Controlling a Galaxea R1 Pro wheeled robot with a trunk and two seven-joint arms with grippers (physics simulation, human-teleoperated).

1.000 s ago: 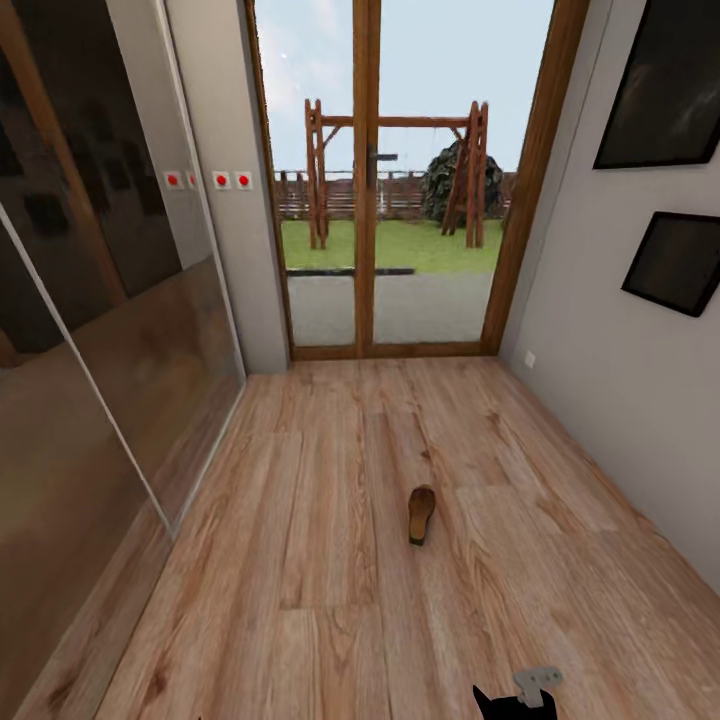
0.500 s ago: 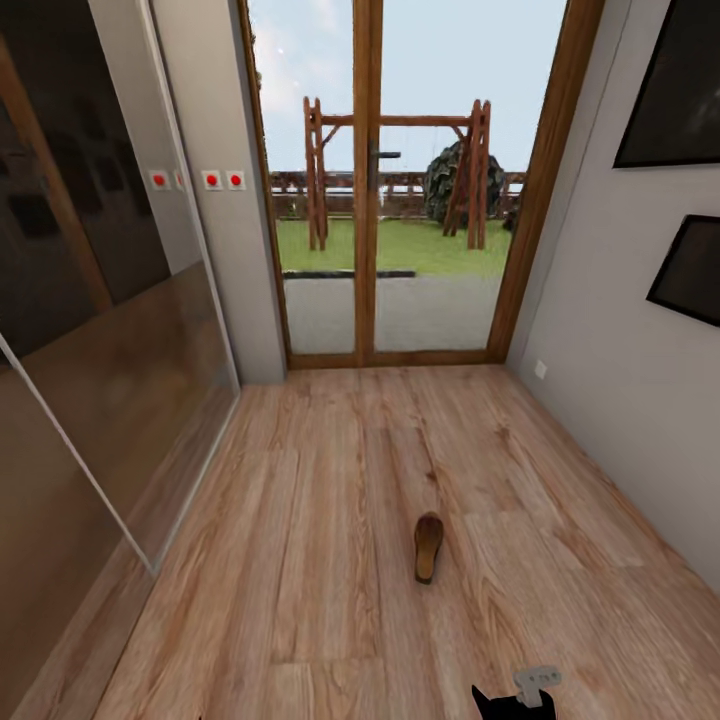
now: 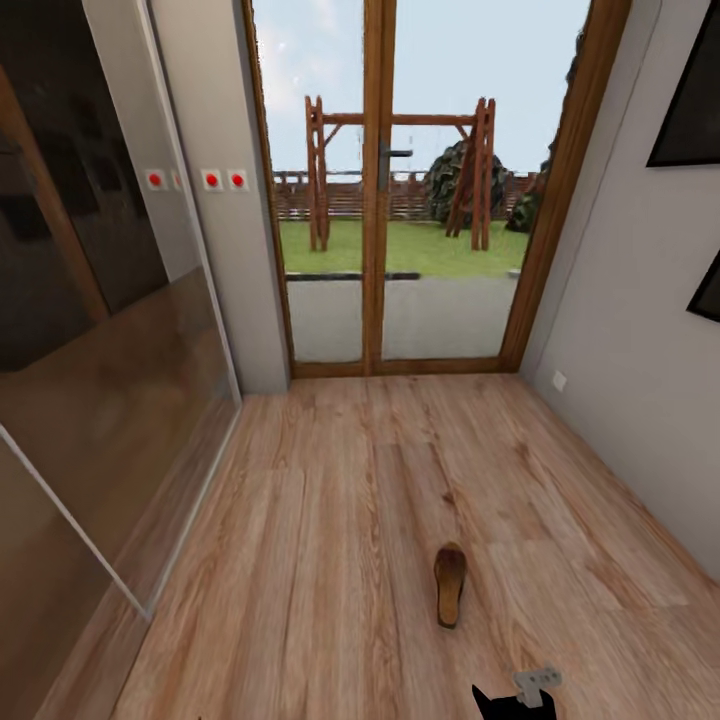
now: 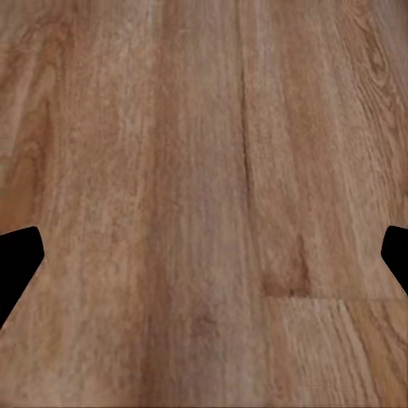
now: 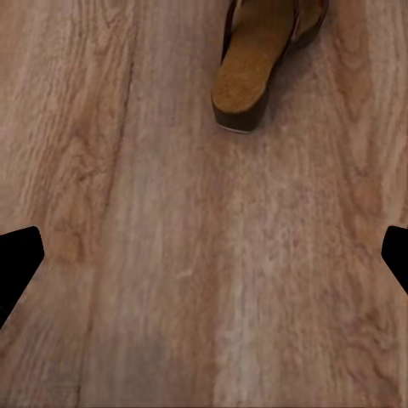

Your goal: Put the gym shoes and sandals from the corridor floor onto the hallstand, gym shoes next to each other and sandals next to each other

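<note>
One brown sandal [image 3: 450,584] lies alone on the wood-plank floor [image 3: 300,560], heel toward the robot, toe toward the glass door [image 3: 375,190]. The right tool [image 5: 204,255] hangs above the planks with its fingers spread wide and empty, the sandal's heel just ahead. The left tool [image 4: 204,255] is likewise spread over bare planks.

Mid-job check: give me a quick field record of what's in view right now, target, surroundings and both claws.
target in view: one sandal, lying on the corridor floor, heel toward the robot
sandal in right wrist view: heel end and tan insole, ahead of the claw
right claw: open, over bare floor, holding nothing
left claw: open, over bare floor planks
ahead: glass door at the corridor end
robot's left: mirrored wardrobe
</note>
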